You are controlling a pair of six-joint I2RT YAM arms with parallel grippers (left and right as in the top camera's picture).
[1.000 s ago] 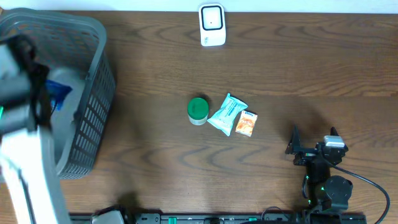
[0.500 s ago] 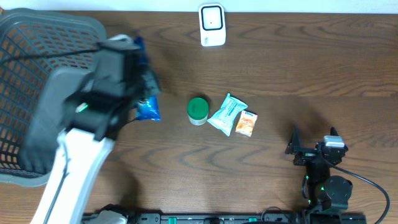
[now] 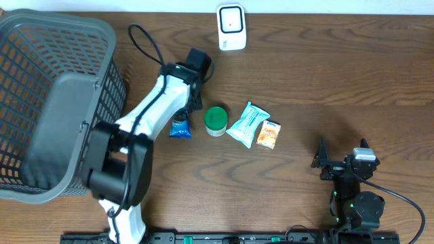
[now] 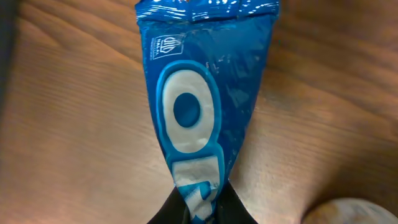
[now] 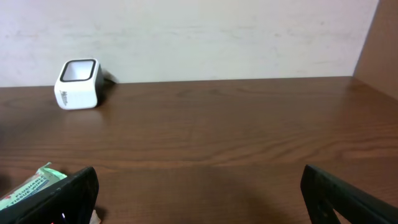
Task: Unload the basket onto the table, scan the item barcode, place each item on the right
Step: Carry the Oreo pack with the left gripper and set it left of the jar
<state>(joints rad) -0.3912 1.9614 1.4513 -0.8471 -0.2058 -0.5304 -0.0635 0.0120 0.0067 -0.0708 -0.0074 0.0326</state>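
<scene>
A blue snack packet point(image 3: 180, 129) hangs just left of the green tub, low over the wooden table, pinched at one end by my left gripper point(image 3: 182, 119). In the left wrist view the blue packet point(image 4: 198, 93) fills the middle, and my left gripper point(image 4: 200, 210) is shut on its lower end. No barcode shows on the visible face. The white scanner point(image 3: 230, 27) stands at the table's far edge; the right wrist view has the scanner point(image 5: 78, 83) at far left. My right gripper point(image 3: 339, 164) rests open near the front right, and in its own view the right gripper point(image 5: 199, 196) holds nothing.
A grey mesh basket point(image 3: 41, 41) fills the left side. A green round tub point(image 3: 215, 120), a pale teal packet point(image 3: 248, 124) and an orange packet point(image 3: 269, 134) lie in a row mid-table. The left arm point(image 3: 146, 112) stretches diagonally from the front left.
The left arm has swung out of the basket and rightward, carrying the blue packet down to a spot beside the green tub. The right arm has not moved.
</scene>
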